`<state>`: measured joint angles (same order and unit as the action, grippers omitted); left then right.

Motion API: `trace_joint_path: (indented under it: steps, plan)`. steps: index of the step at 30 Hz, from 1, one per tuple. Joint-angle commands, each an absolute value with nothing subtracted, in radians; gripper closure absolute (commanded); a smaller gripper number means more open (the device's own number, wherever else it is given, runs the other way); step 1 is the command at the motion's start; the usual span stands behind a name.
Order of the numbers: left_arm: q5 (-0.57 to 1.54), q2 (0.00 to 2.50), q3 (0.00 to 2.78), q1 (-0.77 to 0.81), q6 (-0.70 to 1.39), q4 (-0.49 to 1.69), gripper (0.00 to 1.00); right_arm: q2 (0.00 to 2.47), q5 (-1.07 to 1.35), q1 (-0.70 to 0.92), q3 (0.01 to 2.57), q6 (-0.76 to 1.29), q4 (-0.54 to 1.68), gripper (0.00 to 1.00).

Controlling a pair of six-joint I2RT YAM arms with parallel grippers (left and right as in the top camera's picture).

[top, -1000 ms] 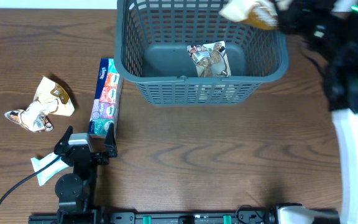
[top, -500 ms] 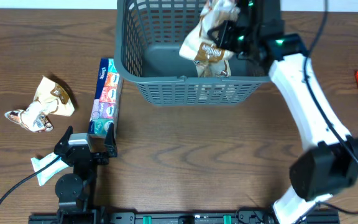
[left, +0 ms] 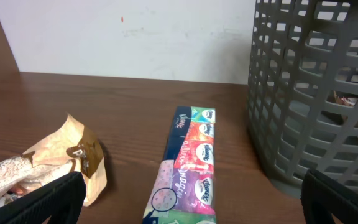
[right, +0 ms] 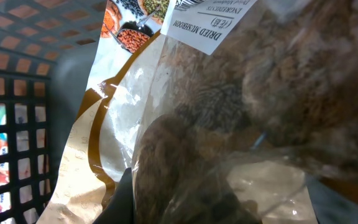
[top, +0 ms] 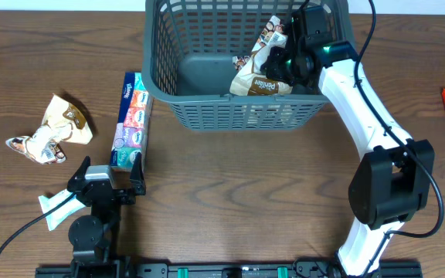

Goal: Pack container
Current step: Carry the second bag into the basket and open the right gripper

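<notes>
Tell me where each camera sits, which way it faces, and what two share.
Overhead: above the table, looking straight down; left end effector and right end effector show, the latter in the container.
Left wrist: low over the table, facing tissue pack and container wall; own fingertips at bottom corners.
Right wrist: inside the container, against the dried mushroom bag; fingers hardly visible.
Shared: overhead and left wrist both show the tissue pack.

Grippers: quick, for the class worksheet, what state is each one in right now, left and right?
Left gripper: open, holding nothing.
Right gripper: shut on the dried mushroom packet.
</notes>
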<state>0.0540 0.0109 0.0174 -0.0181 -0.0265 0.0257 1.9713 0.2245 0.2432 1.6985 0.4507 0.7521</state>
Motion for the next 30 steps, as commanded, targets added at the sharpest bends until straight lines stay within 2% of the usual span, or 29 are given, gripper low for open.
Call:
trace_joint_path:
  steps: [1, 2, 4, 5, 7, 13, 17, 21, 25, 27, 30]
  plan:
    - [0.06, 0.003, 0.004, -0.023, -0.025, 0.067, 0.01, 1.975, 0.206, 0.251, 1.696, 0.421, 0.754, 0.89]
    - [0.06, 0.003, 0.004, -0.023, -0.025, 0.067, 0.01, 1.975, 0.206, 0.251, 1.696, 0.421, 0.754, 0.85]
    - [0.06, 0.003, 0.004, -0.023, -0.025, 0.067, 0.01, 1.975, 0.206, 0.251, 1.696, 0.421, 0.755, 0.66]
    - [0.06, 0.003, 0.004, -0.023, -0.025, 0.067, 0.01, 1.975, 0.206, 0.251, 1.696, 0.421, 0.755, 0.63]
    - [0.06, 0.003, 0.004, -0.023, -0.025, 0.066, 0.01, 1.975, 0.206, 0.251, 1.696, 0.421, 0.754, 0.61]
    - [0.06, 0.003, 0.004, -0.023, -0.025, 0.066, 0.01, 1.975, 0.206, 0.25, 1.697, 0.421, 0.751, 0.48]
    - [0.06, 0.003, 0.004, -0.023, -0.025, 0.067, 0.01, 1.975, 0.224, 0.248, 1.738, 0.394, 0.753, 0.45]
    - [0.06, 0.003, 0.004, -0.023, -0.025, 0.067, 0.01, 1.975, 0.239, 0.243, 1.909, 0.357, 0.82, 0.39]
    - [0.06, 0.003, 0.004, -0.023, -0.025, 0.067, 0.01, 1.975, 0.205, 0.235, 2.174, 0.316, 0.937, 0.13]
    - [0.06, 0.003, 0.004, -0.023, -0.025, 0.067, 0.01, 1.975, 0.119, 0.223, 2.318, 0.312, 1.007, 0.03]
    - [0.06, 0.003, 0.004, -0.023, -0.025, 0.067, 0.01, 1.975, -0.097, 0.186, 2.527, 0.313, 1.129, 0.01]
